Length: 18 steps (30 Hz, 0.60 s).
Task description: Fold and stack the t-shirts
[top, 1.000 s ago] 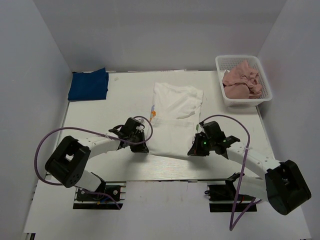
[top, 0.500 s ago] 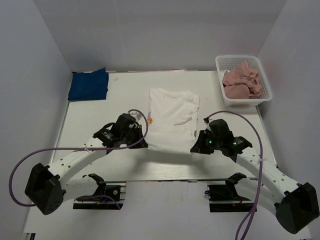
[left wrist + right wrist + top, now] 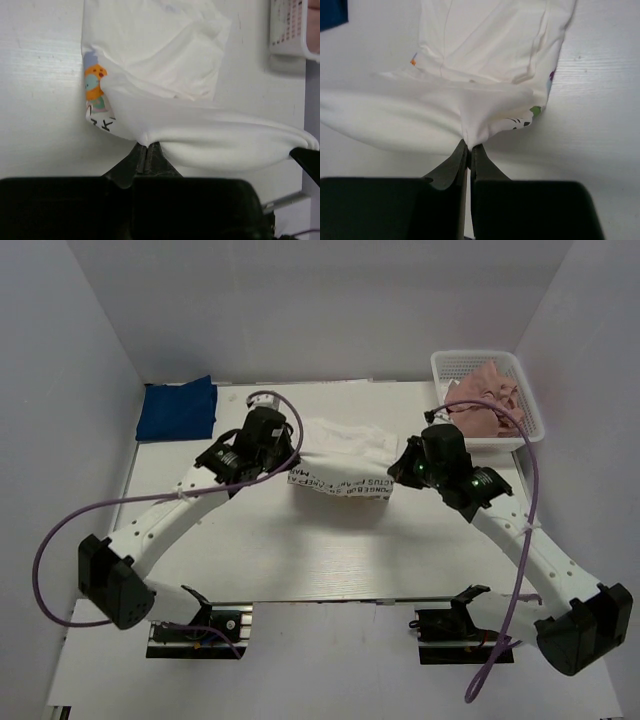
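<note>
The left fingers and right fingers each pinch tight on the white t-shirt, its hem held above the surface.

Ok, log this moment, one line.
left fingers: shut on white t-shirt; right fingers: same; blue t-shirt: far left; pink t-shirt: in basket

White plastic mesh basket sits in the far right corner of the white table, right up against the edge. Plain pale grey walls box it in left, far and right.
</note>
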Motion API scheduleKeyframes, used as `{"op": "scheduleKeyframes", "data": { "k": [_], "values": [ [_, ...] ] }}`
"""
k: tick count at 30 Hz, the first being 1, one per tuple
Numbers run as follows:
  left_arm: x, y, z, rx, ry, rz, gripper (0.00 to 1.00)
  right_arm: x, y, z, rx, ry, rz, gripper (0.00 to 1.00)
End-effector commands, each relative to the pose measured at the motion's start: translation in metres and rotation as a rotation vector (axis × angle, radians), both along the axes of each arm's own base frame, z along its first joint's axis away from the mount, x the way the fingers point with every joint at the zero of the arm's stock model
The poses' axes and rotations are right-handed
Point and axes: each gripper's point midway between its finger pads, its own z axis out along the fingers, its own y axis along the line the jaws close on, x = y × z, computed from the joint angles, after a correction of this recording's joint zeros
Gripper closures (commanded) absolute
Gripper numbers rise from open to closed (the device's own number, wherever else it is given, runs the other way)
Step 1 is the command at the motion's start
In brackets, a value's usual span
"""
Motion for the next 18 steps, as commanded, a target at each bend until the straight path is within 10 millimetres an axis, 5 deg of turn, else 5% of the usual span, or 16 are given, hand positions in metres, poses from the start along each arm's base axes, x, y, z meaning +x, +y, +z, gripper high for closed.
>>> {"op": "scheduleKeyframes", "data": {
  "k": [1, 8, 15, 16, 18],
  "values": [
    [0.038, 0.016, 0.019, 0.060, -0.054, 0.131, 1.00, 0.032, -0.017, 0.015, -0.053, -0.061, -0.118, 1.00],
    [0.094, 0.011, 0.027, 0.102, -0.083, 0.170, 1.00, 0.083, -0.029, 0.033, -0.077, -0.096, -0.188, 1.00],
    [0.156, -0.005, 0.018, 0.125, -0.128, 0.131, 1.00, 0.133, -0.028, 0.007, -0.057, -0.023, -0.181, 1.00],
    [0.168, -0.004, 0.003, 0.142, -0.115, 0.136, 1.00, 0.139, -0.032, -0.001, -0.063, -0.005, -0.193, 1.00],
    [0.180, -0.011, 0.002, 0.127, -0.121, 0.117, 1.00, 0.152, -0.032, 0.005, -0.058, -0.027, -0.198, 1.00]
  ]
}}
